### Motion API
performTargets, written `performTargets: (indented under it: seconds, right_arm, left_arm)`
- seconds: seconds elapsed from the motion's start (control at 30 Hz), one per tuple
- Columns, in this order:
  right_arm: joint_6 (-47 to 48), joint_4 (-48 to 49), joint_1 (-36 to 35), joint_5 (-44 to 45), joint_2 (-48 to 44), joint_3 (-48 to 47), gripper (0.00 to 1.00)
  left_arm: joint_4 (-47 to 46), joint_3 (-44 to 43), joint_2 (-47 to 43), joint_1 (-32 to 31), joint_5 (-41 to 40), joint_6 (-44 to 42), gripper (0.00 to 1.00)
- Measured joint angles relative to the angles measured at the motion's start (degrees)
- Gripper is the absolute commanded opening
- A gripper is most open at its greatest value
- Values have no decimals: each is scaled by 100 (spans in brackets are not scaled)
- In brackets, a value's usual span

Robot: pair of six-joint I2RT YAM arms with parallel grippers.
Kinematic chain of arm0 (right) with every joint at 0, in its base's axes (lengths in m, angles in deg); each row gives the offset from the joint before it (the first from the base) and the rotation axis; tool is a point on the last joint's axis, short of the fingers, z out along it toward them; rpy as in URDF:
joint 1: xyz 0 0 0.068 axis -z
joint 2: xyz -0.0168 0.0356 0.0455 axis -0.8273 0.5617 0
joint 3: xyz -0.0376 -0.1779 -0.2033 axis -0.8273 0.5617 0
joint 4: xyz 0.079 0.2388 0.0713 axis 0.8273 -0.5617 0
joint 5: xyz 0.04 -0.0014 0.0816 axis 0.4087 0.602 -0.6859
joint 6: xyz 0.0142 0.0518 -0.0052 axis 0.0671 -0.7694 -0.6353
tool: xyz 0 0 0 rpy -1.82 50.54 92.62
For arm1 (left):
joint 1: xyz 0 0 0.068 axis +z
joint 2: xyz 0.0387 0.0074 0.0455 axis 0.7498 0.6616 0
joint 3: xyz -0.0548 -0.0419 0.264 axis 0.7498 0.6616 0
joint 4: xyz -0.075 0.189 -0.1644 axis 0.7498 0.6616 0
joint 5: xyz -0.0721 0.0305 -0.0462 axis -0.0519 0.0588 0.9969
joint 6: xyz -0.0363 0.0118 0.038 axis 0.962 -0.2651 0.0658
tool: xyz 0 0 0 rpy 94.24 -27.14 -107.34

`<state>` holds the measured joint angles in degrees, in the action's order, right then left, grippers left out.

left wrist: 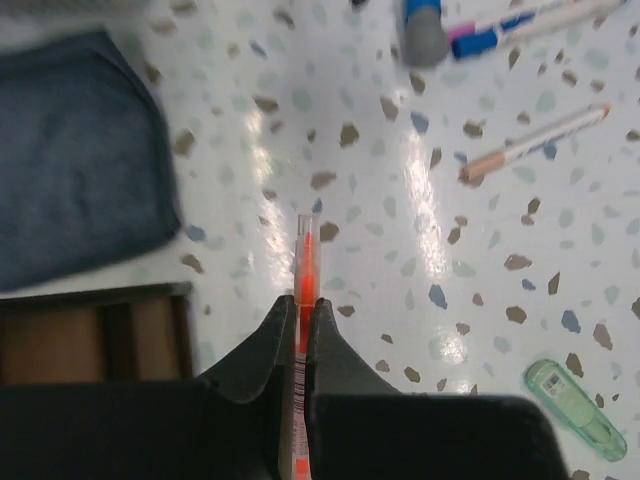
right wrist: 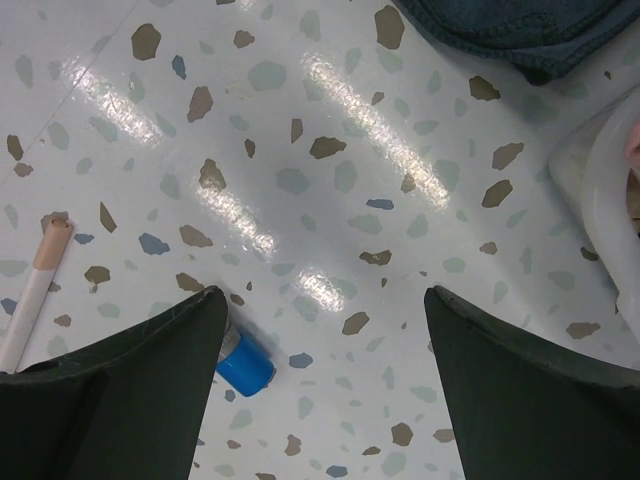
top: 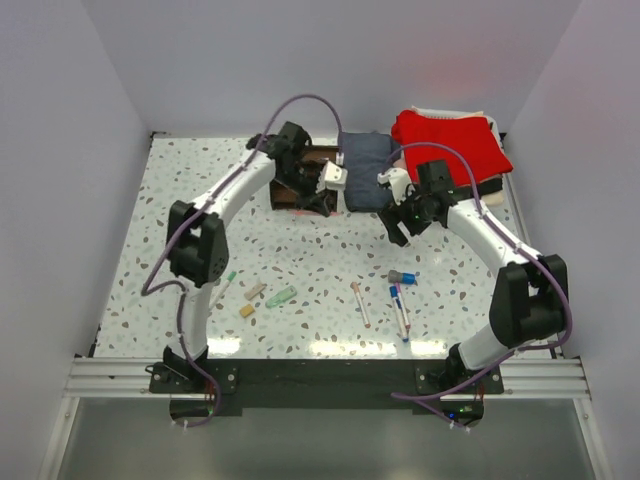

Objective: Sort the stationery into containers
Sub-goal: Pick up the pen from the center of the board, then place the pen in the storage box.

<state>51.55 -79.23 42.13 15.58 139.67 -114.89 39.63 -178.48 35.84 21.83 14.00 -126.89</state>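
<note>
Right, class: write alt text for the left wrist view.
The left gripper pinches a slim orange pen over the speckled table, near the brown wooden organizer and a folded blue cloth. Other pens and a pale green piece lie beyond.

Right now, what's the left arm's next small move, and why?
Probably carry the left gripper across over the organizer, then open. It is shut on an orange pen, which hangs over the table just beside the open compartments. The right gripper is open, holding nothing.
</note>
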Motion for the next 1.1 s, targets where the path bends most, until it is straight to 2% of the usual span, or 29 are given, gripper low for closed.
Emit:
performTargets:
  seconds: [0.07, 0.13, 0.27, 0.3, 0.37, 0.47, 0.57, 0.7, 0.8, 1.1]
  right_arm:
    - [-2, -46, 0, 4, 0, -81, 83]
    - [0, -111, 0, 22, 0, -210, 83]
    - [2, -205, 0, 66, 2, -501, 83]
    - [0, -221, 0, 68, 2, -568, 83]
    - [-11, -271, 0, 87, 11, -680, 83]
    - [-31, -317, 0, 118, 42, -798, 83]
    - [-55, -387, 0, 214, 44, -835, 83]
    - [-57, -476, 0, 321, 44, -844, 83]
    - [-57, -544, 0, 389, 44, -844, 83]
    - [-52, -802, 0, 538, 44, -844, 83]
  left_arm:
    - [-284, 24, -527, 138, 468, 240, 0]
    - [-1027, 162, -1132, 411, 1010, 833, 0]
    - [-3733, 1108, -2085, 1211, 1853, 2638, 0]
    - [-4782, 1488, -2208, 1414, 1976, 3283, 0]
    - [-6931, 2094, -2157, 1797, 2142, 4706, 0]
    - [-9586, 2339, -1475, 2140, 2277, 6758, 0]
    - [-11396, 2258, -623, 2330, 2269, 8400, 0]
    - [-12417, 2216, 7, 2411, 2238, 9438, 0]
    - [-12867, 2072, 199, 2398, 2212, 9831, 0]
    - [-13446, 1628, 511, 2393, 2072, 10168, 0]
